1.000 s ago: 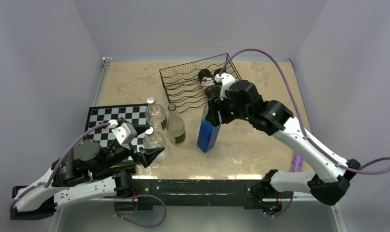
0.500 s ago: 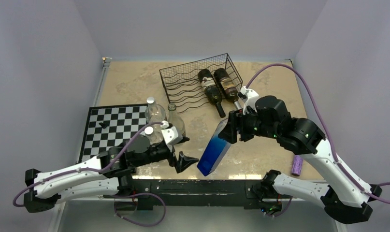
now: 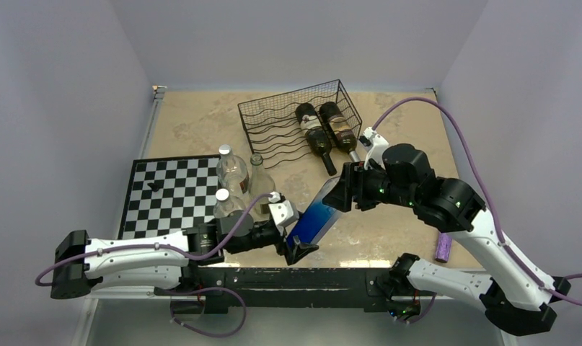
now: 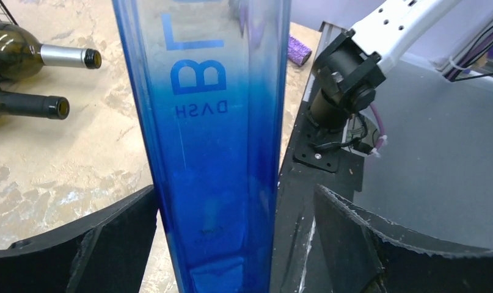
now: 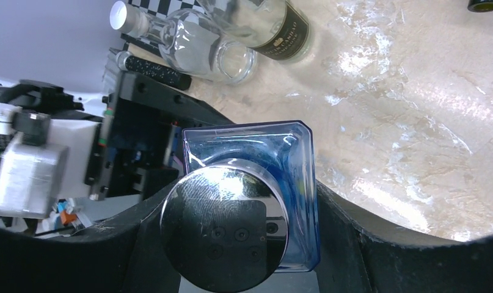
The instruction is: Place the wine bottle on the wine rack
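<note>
Beige marbled tabletop [image 3: 201,122] meets lilac walls [image 3: 295,36] (right pincer [image 3: 342,192] grips blue bottle [image 3: 316,218]; left pincer [image 3: 298,249] gapes around it).

Viewed down onto its round silver cap [image 5: 225,226], the square blue bottle [image 5: 292,152] is clasped between the dark fingers of my right gripper [image 5: 247,207]. Upper left stand a white-capped clear bottle [image 5: 195,49] and a dark-labelled bottle [image 5: 280,30] on the marbled tabletop [image 5: 415,122].

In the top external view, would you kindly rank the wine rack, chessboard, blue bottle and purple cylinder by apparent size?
Largest: wine rack and chessboard, too alike to rank.
Then: blue bottle.
Smallest: purple cylinder.
</note>
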`<state>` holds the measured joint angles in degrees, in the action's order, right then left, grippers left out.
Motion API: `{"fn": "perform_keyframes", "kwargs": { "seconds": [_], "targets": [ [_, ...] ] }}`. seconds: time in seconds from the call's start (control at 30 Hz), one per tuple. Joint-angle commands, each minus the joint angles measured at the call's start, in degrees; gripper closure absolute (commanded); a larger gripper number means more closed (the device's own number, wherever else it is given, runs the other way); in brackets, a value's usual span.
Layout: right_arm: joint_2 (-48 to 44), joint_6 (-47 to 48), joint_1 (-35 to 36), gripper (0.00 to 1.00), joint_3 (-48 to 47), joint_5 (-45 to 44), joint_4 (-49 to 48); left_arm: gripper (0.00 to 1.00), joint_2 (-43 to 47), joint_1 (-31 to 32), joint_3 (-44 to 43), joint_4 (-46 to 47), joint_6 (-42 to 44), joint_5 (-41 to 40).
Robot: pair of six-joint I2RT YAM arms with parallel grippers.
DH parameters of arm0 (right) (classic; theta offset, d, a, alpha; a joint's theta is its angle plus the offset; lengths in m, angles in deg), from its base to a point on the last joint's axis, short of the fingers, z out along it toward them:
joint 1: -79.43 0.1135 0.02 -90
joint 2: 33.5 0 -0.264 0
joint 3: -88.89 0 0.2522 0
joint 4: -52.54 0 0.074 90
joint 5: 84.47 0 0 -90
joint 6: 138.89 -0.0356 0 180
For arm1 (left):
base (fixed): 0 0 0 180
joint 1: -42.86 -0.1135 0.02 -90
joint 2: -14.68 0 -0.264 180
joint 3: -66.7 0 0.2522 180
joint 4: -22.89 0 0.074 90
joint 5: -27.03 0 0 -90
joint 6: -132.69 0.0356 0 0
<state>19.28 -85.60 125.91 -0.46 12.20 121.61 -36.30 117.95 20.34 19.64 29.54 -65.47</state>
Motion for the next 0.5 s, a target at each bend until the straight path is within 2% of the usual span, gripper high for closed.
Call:
{"fn": "perform_keyframes", "kwargs": {
  "seconds": [0.0,0.2,0.47],
  "targets": [
    [-2.69,-6.59,0.03,1.0,-1.51,2.99,-15.39,0.02,-3.24,1.14,0.81,7.26,0.98,-2.44],
    [-3.9,-8.92,0.03,1.0,-0.84,3.64,-17.28,0.04,-4.54,1.29,1.67,7.69,1.5,-5.25],
    [-5.48,-12.75,0.04,1.0,1.39,3.33,-18.18,0.23,-5.46,1.28,3.66,10.85,3.33,-5.36]
  ]
}}
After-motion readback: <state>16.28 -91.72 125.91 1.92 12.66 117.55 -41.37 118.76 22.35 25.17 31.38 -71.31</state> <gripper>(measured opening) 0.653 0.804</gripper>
